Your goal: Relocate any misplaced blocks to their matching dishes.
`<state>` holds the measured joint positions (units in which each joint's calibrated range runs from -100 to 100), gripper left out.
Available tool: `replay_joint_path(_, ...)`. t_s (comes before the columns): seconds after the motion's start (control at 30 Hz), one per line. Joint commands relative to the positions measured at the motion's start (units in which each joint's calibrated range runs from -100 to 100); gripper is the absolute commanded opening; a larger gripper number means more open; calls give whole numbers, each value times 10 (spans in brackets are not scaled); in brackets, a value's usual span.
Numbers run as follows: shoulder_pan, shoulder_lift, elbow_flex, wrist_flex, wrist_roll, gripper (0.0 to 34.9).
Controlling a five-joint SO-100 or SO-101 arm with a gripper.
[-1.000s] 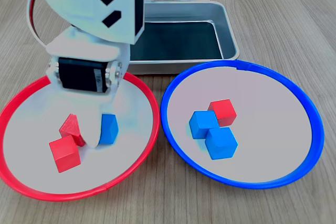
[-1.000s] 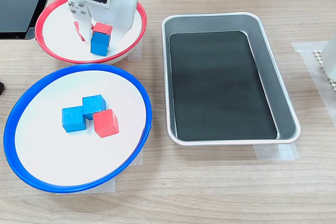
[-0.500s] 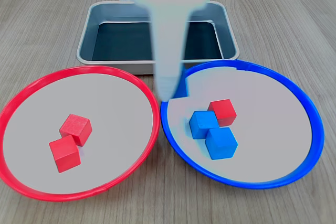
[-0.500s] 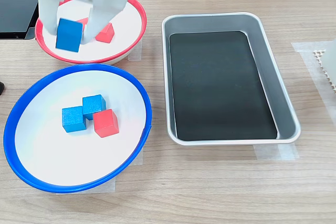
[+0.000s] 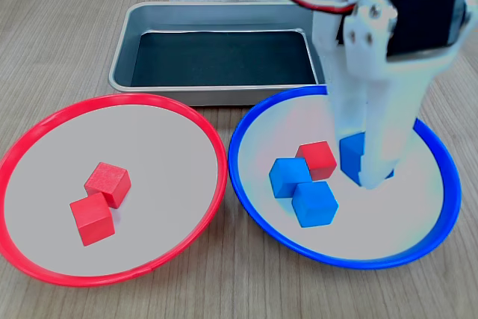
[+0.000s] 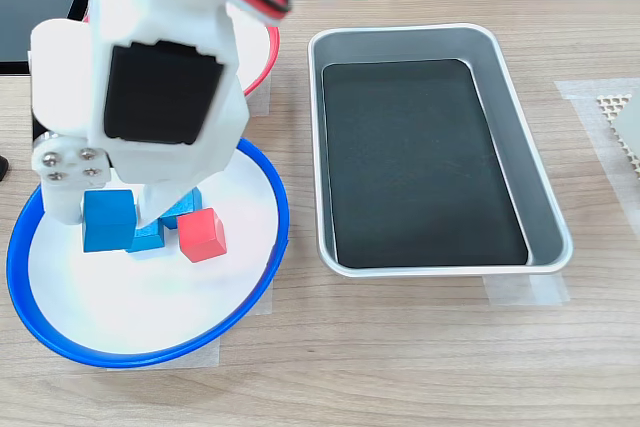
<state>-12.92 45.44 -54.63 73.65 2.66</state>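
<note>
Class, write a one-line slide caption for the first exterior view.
Claw lowers a blue cube into the blue-rimmed plate beside one misplaced red cube.

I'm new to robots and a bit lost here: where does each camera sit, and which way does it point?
First exterior view: low at the plates' side, facing the tray and arm base behind; the gripper shows, holding a blue cube.
Second exterior view: high overhead, looking down; the arm fills the second exterior view's left.
Both show the blue plate, red plate, tray and gripper.

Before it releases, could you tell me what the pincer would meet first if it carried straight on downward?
Probably the blue-rimmed plate: the pincer points down holding a blue cube over the plate's bare floor, though its height is unclear.
</note>
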Motion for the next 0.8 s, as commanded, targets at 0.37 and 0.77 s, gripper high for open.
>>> replay_joint_path(0.37, 1, 43, 6, -67, 20, 16)
replay_joint_path(0.77, -3, -16, 31, -10, 45, 151)
